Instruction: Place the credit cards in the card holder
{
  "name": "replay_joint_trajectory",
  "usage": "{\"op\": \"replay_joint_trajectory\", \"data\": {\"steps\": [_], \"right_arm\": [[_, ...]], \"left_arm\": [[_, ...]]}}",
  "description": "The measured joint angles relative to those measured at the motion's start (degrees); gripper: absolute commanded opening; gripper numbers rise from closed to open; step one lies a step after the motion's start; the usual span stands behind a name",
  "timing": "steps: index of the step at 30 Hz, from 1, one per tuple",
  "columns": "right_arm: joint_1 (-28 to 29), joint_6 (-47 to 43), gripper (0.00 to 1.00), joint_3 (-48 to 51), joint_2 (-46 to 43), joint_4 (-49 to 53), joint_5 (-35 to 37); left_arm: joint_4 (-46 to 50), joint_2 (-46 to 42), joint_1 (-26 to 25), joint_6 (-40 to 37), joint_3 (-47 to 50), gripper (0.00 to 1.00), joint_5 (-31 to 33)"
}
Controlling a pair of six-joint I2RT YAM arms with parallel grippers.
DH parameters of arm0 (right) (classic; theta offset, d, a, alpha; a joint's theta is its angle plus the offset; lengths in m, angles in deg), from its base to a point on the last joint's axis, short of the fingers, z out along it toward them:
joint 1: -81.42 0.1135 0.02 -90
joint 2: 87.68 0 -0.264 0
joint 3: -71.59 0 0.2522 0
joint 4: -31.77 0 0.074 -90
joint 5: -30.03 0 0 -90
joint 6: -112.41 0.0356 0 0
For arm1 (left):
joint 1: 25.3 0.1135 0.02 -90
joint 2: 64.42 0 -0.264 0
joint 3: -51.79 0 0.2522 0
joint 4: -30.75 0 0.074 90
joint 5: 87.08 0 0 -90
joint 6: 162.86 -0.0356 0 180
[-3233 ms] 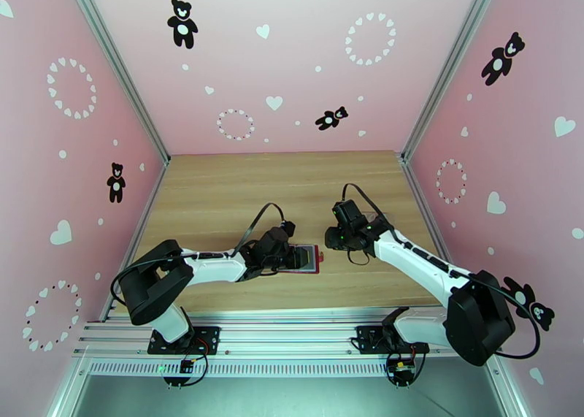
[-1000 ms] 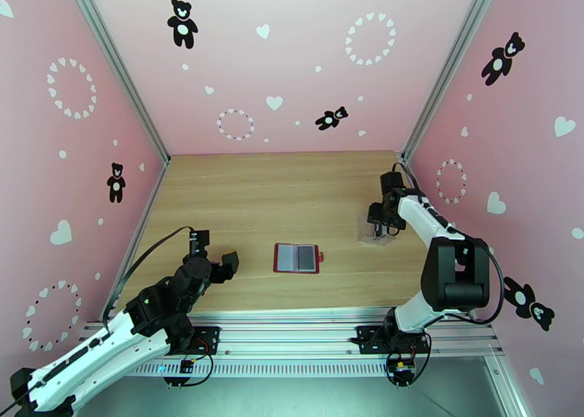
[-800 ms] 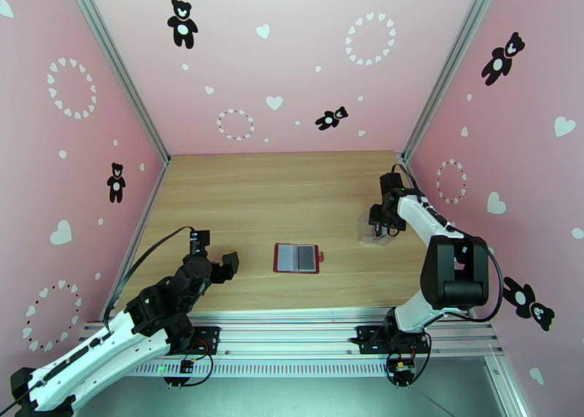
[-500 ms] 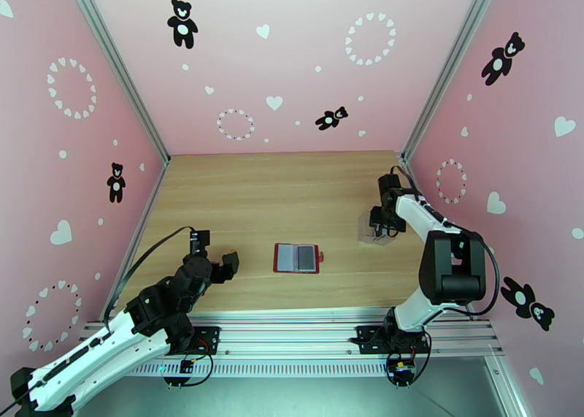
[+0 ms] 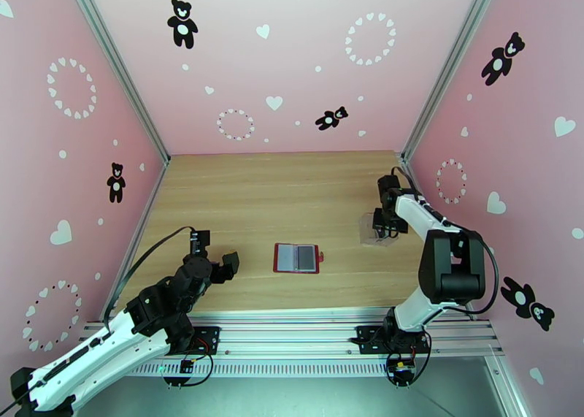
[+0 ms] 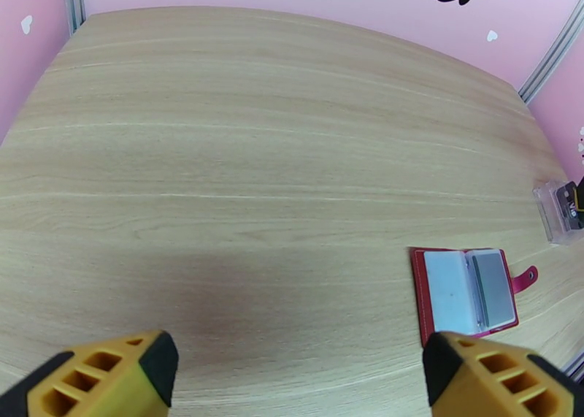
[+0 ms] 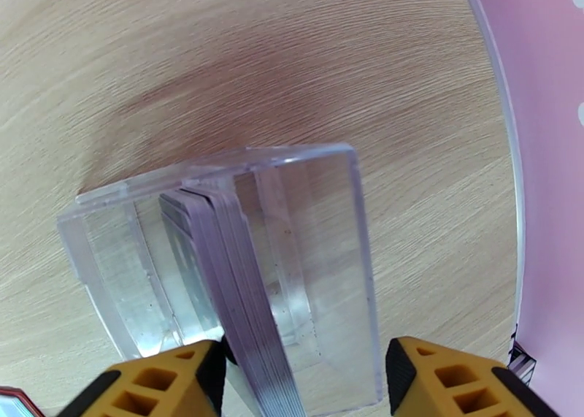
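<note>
Over on the right side of the bench [image 5: 277,192], the credit cards [image 7: 241,294] stand on edge in a stack inside a clear case [image 7: 321,214]. Right pincer [image 7: 303,382] hangs right over it, fingers spread wide either side of the stack, not squeezing anything. Card holder [image 5: 297,258] lies open mid-bench, grey pockets up. Left pincer [image 6: 299,375] is wide open and empty near the front-left, well apart from it.

The table [image 5: 277,192] is left bare all around the open card holder [image 5: 297,258], so it can be reached from above and from every side. The credit cards [image 7: 233,265] are walled in by the clear case [image 7: 328,214]. A wider gap is left on the stack's right than on its left.
</note>
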Motion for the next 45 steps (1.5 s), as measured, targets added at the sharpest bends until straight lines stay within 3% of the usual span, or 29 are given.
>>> {"op": "replay_joint_trajectory", "data": {"steps": [8,23,30,39,45], "right_arm": [[-0.5,0.6,0.57,0.0,-0.9,-0.1,-0.1],[-0.5,0.3,0.11,0.0,-1.0,0.0,-2.4],[-0.5,0.3,0.0,0.0,-3.8,0.2,-6.0],[0.6,0.3,0.0,-0.7,-12.5,2.0,-12.1],[8.1,3.3,0.0,2.8,-20.3,-3.3,-25.2]], "left_arm": [[0.0,0.0,0.0,0.0,0.0,0.95,0.0],[0.0,0.0,0.0,0.0,0.0,0.95,0.0],[0.0,0.0,0.0,0.0,0.0,0.95,0.0],[-0.7,0.0,0.0,0.0,0.2,0.96,-1.7],[-8.6,4.3,0.0,0.7,2.4,0.94,-13.0]]}}
